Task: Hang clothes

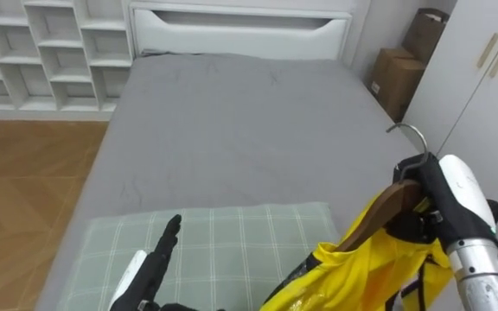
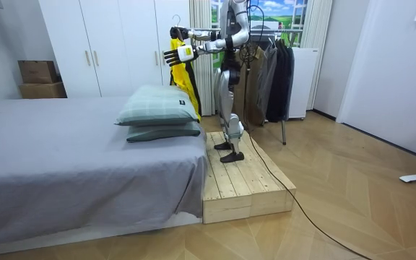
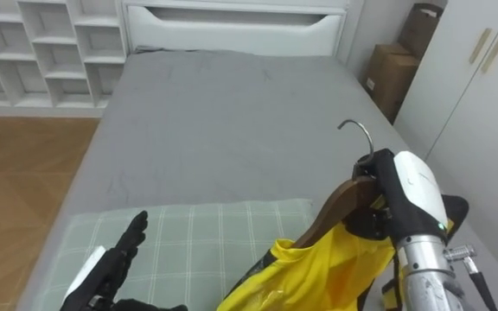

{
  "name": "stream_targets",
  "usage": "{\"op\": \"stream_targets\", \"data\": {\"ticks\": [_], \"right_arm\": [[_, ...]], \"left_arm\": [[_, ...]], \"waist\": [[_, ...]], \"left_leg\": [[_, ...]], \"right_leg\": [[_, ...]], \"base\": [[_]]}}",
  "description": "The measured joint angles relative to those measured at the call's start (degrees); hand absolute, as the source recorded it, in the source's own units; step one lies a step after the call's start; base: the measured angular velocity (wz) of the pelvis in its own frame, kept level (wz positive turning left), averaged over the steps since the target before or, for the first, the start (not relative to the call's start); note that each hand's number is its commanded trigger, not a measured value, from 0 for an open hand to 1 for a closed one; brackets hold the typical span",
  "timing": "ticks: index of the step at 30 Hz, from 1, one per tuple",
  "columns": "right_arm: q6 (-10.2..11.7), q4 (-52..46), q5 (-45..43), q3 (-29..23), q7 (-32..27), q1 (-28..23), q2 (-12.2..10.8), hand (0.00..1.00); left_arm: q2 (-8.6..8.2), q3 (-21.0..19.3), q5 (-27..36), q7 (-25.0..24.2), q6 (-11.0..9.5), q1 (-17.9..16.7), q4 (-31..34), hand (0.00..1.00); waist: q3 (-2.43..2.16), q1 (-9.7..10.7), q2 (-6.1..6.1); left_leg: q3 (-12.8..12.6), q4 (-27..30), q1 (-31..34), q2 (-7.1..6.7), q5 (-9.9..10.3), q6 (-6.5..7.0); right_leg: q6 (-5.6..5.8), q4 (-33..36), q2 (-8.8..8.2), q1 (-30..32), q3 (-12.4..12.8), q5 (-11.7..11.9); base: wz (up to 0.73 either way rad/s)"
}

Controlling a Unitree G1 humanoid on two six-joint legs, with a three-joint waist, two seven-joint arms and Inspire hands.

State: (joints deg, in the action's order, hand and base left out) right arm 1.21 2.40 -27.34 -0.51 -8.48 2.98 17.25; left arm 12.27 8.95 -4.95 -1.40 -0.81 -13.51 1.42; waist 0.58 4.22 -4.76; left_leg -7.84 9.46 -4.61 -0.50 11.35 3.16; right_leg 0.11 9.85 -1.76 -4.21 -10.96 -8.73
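Note:
A yellow garment (image 1: 361, 276) hangs on a wooden hanger (image 1: 379, 212) with a metal hook (image 1: 409, 131) pointing up. My right hand (image 1: 439, 194) is shut on the hanger just below the hook, at the right over the bed's edge. My left hand (image 1: 154, 263) is open, fingers straight, above the green checked pillow (image 1: 232, 238). In the room view I stand on a wooden platform (image 2: 244, 180) at the pillow end of the bed, facing it, holding the garment (image 2: 186, 76) up before me. A clothes rack (image 2: 269, 72) with dark clothes stands behind me.
A grey bed (image 1: 232, 112) with a white headboard (image 1: 240, 30) stretches ahead. White cube shelves (image 1: 41, 52) stand at the far left, cardboard boxes (image 1: 400, 69) and white wardrobe doors (image 1: 491, 78) at the right. Wooden floor (image 1: 24, 181) lies left of the bed.

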Motion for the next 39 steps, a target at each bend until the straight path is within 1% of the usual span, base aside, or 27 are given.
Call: {"op": "stream_targets", "data": {"ticks": [4, 6, 8, 10, 11, 15, 18, 20, 21, 22, 23, 24, 25, 26, 27, 28, 29, 30, 31, 32, 33, 34, 35, 36, 37, 38, 39], "right_arm": [[0.0, 0.0, -0.13, 0.68, 0.01, 0.0, 0.0, 1.0], [0.0, -0.06, 0.02, 0.67, 0.02, 0.0, 0.03, 1.0], [-0.01, -0.26, -0.24, 1.1, 0.21, 0.0, -0.03, 1.0], [-0.02, -0.85, -0.76, 1.99, 1.5, -0.14, -0.32, 1.0], [-0.02, -0.9, -0.96, 2.09, 1.76, -0.16, -0.36, 1.0], [-0.02, -0.89, -1.3, 2.08, 2.34, -0.16, -0.35, 1.0], [-0.02, -0.9, -1.01, 2.08, 2.49, -0.15, -0.36, 1.0], [-0.02, -0.87, -0.53, 2.08, 2.48, -0.15, -0.69, 1.0], [-0.02, -0.83, -0.54, 2.08, 2.47, -0.15, -1.39, 1.0], [0.08, -0.85, -0.64, 2.09, 2.46, -0.15, -1.9, 1.0], [0.09, -0.85, -0.75, 2.13, 2.47, -0.15, -2.07, 1.0], [0.09, -0.85, -0.45, 2.24, 2.49, -0.32, -2.32, 1.0], [0.09, -0.86, -0.47, 2.3, 2.5, -0.45, -2.42, 1.0], [0.09, -0.86, -0.77, 2.42, 2.66, -0.67, -2.9, 1.0], [0.07, -0.86, -1.44, 2.45, 2.93, -0.8, -3.93, 1.0], [-0.08, -0.91, -2.4, 2.76, 3.33, -0.83, -4.71, 1.0], [-0.09, -0.97, -2.61, 3.01, 3.49, -0.81, -5.08, 1.0], [-0.13, -1.01, -3.18, 3.65, 3.53, -0.8, -5.81, 1.0], [-0.13, -1.03, -3.65, 3.99, 3.57, -0.67, -5.98, 1.0], [-0.16, -1.06, -4.66, 4.47, 3.9, -0.95, -5.97, 1.0], [-0.18, -1.01, -4.7, 4.65, 3.84, -1.02, -5.92, 1.0], [-0.19, -0.89, -4.63, 4.77, 3.57, -1.01, -5.9, 1.0], [-0.19, -0.75, -4.55, 5.21, 2.88, -0.97, -5.96, 1.0], [-0.1, -0.74, -4.3, 5.93, 1.82, -0.82, -6.18, 1.0], [-0.08, -0.64, -4.25, 5.93, 1.54, -0.78, -6.22, 1.0], [-0.08, -0.48, -4.32, 5.89, 1.53, -0.64, -6.25, 1.0], [0.0, -0.09, -4.52, 5.9, 1.51, -0.56, -6.44, 1.0]], "left_arm": [[-0.18, 1.03, 0.58, -0.37, 0.0, 0.0, -0.81, 0.0], [-0.37, 1.03, 0.33, -0.39, 0.0, -0.04, -1.22, 0.0], [-0.24, 0.99, 0.33, -0.41, 0.01, -0.09, -1.41, 0.0], [-0.32, 1.0, 0.45, -0.52, 0.02, -0.16, -1.54, 0.0], [-0.35, 1.0, 0.47, -0.57, 0.02, -0.16, -1.54, 0.0], [-0.38, 1.45, 0.48, -1.41, 0.02, -0.24, -1.54, 0.0], [-0.39, 1.5, 0.48, -2.14, 0.02, -0.23, -1.54, 0.0], [-0.3, 1.79, 0.36, -2.07, 0.02, -0.2, -1.54, 0.0], [-0.27, 2.19, 0.31, -2.07, 0.02, -0.07, -1.54, 0.0], [-0.39, 2.6, 0.53, -2.08, 0.02, 0.28, -1.54, 0.0], [-0.44, 2.91, 0.59, -2.07, 0.01, 0.42, -1.54, 0.0], [-0.31, 3.22, 0.52, -2.04, 0.01, 0.47, -1.54, 0.0], [-0.32, 3.5, 0.43, -2.08, 0.01, 0.5, -1.54, 0.0], [-0.44, 3.76, 0.33, -2.13, 0.02, 0.53, -1.54, 0.0], [-0.72, 3.53, 0.41, -1.99, 0.02, 0.61, -1.56, 0.0], [-1.06, 2.91, 0.44, -1.88, 0.02, 1.05, -1.62, 0.0], [-1.24, 2.47, 0.49, -1.73, 0.02, 1.42, -1.69, 0.0], [-1.4, 2.15, 0.53, -1.4, 0.02, 2.65, -1.85, 0.0], [-1.49, 1.5, 0.53, -1.36, -0.04, 3.55, -1.97, 0.0], [-2.43, 0.63, 0.76, -1.33, -0.07, 5.15, -3.12, 0.0], [-3.03, -0.25, 1.97, -0.92, -0.08, 6.09, -4.21, 0.0], [-3.28, -0.43, 3.1, -0.39, -0.08, 6.54, -4.81, 0.0], [-3.57, -0.87, 4.68, 0.53, -0.08, 7.29, -5.94, 0.0], [-3.31, -1.57, 5.61, 1.36, -0.07, 8.29, -7.05, 0.0], [-3.56, -2.22, 5.55, 2.24, -0.04, 9.36, -8.07, 0.0], [-4.17, -2.54, 5.46, 2.61, -0.03, 9.34, -8.24, 0.0], [-4.93, -3.44, 5.42, 3.06, -0.02, 9.11, -8.32, 0.0]], "waist": [[-0.01, -0.11, 0.06], [-0.02, -1.19, 0.05], [-0.01, -1.75, 0.06], [-0.01, -2.58, 0.09], [-0.02, -2.69, 0.09], [-0.12, -2.98, 0.36], [-0.24, -2.62, 0.45], [-0.28, -1.74, 0.55], [-0.29, -1.08, 0.55], [-0.3, -0.84, 0.55], [-0.29, -0.55, 0.55], [-0.3, 0.08, 0.59], [-0.29, 0.2, 0.62], [-0.28, 0.29, 0.6], [-0.29, 0.47, 0.7], [-0.27, -0.14, 0.69], [-0.28, -0.54, 0.72], [-0.28, -1.53, 0.78], [0.07, -2.58, 1.12], [0.38, -3.39, 1.52], [0.37, -3.59, 1.97], [0.42, -4.0, 2.13], [0.42, -5.02, 2.07], [0.52, -4.86, 1.17], [0.87, -4.49, 0.46], [0.9, -4.6, 0.55], [0.86, -4.86, 0.78]], "left_leg": [[-0.03, 0.04, -0.02, 0.06, 0.0, 0.0], [-1.01, -0.07, -0.17, 0.25, 0.0, -0.01], [-1.75, -0.08, -0.31, 0.48, 0.05, -0.08], [-3.07, -0.17, -1.0, 0.87, 0.37, -0.35], [-3.13, -0.17, -1.07, 0.93, 0.44, -0.38], [-4.65, -0.15, -0.96, 1.14, 0.53, -0.44], [-5.86, -0.07, -0.53, 1.31, 0.63, -0.49], [-6.66, 0.02, -0.36, 1.48, 0.64, -0.5], [-7.4, 0.11, -0.36, 1.65, 0.7, -0.55], [-8.48, 0.25, -0.1, 1.8, 0.88, -0.65], [-9.2, 0.28, 0.0, 1.9, 0.96, -0.63], [-10.68, 0.32, -0.03, 1.98, 1.08, -0.66], [-11.58, 0.49, -0.06, 1.8, 1.26, -0.69], [-14.27, 1.15, 0.02, 1.95, 1.75, -0.77], [-17.66, 1.76, 0.08, 2.65, 2.27, -0.86], [-21.97, 2.12, -0.09, 3.46, 2.71, -0.9], [-24.4, 2.19, -0.2, 4.01, 2.92, -0.88], [-29.89, 2.24, -0.39, 5.38, 3.22, -1.03], [-32.75, 2.18, -0.21, 6.12, 3.69, -1.31], [-37.37, 2.9, -1.1, 6.68, 4.48, -1.46], [-41.34, 2.93, -2.37, 6.65, 5.08, -1.79], [-43.57, 2.97, -3.13, 6.64, 5.34, -2.09], [-47.37, 3.72, -4.24, 6.67, 5.9, -2.88], [-48.51, 5.96, -4.41, 6.9, 6.42, -3.31], [-45.91, 7.79, -3.84, 7.41, 6.53, -3.26], [-43.09, 8.67, -3.43, 7.92, 6.61, -3.32], [-37.79, 10.69, -2.35, 9.05, 6.72, -3.55]], "right_leg": [[-0.01, 0.11, 0.09, 0.39, 0.33, 0.0], [-0.04, 0.46, 0.36, 1.07, 1.62, 0.02], [-0.08, 0.83, 0.6, 1.45, 2.59, 0.04], [-0.29, 0.9, 1.03, 1.48, 3.81, 0.17], [-0.31, 0.93, 1.11, 1.48, 4.06, 0.18], [-0.7, 1.17, 1.58, 2.4, 6.27, 0.43], [-0.78, 1.93, 1.81, 3.62, 7.49, 0.48], [-0.9, 1.98, 1.94, 4.13, 8.04, 0.71], [-0.97, 2.15, 1.95, 4.78, 8.65, 0.78], [-0.97, 3.03, 2.06, 5.81, 9.38, 0.78], [-1.02, 3.2, 2.16, 6.24, 9.6, 0.82], [-1.11, 3.83, 2.73, 7.1, 10.77, 0.95], [-1.12, 4.29, 2.95, 7.61, 11.57, 0.99], [-1.06, 5.25, 3.79, 9.04, 14.4, 1.27], [-1.06, 5.64, 4.61, 10.28, 16.11, 2.13], [-1.83, 4.98, 5.06, 11.66, 13.76, 3.68], [-2.32, 4.12, 5.06, 12.23, 11.22, 4.86], [-3.24, 1.57, 4.86, 12.42, 3.93, 7.72], [-3.32, 2.1, 4.55, 12.76, -0.5, 7.42], [-2.87, 8.49, 1.63, 13.42, -7.75, 3.67], [-2.16, 14.6, -2.22, 13.14, -10.59, -0.38], [-1.35, 16.69, -4.1, 12.58, -11.15, -1.52], [0.5, 18.86, -7.51, 11.24, -11.28, -2.93], [1.78, 17.92, -8.61, 11.29, -10.16, -3.9], [0.32, 16.76, -7.94, 11.98, -9.84, -4.34], [-0.37, 16.6, -7.32, 12.4, -9.03, -3.89], [-1.66, 15.56, -5.8, 11.89, -8.92, -2.95]], "base": [[-0.03], [-0.24], [-0.27], [-0.33], [-0.22], [-0.19], [-0.24], [-0.21], [-0.33], [-0.4], [-0.55], [-0.5], [-0.87], [-1.2], [-1.81], [-1.75], [-2.06], [-1.76], [-2.09], [-1.87], [-1.78], [-1.83], [-1.68], [-1.66], [-1.16], [-1.2], [-1.12]]}}
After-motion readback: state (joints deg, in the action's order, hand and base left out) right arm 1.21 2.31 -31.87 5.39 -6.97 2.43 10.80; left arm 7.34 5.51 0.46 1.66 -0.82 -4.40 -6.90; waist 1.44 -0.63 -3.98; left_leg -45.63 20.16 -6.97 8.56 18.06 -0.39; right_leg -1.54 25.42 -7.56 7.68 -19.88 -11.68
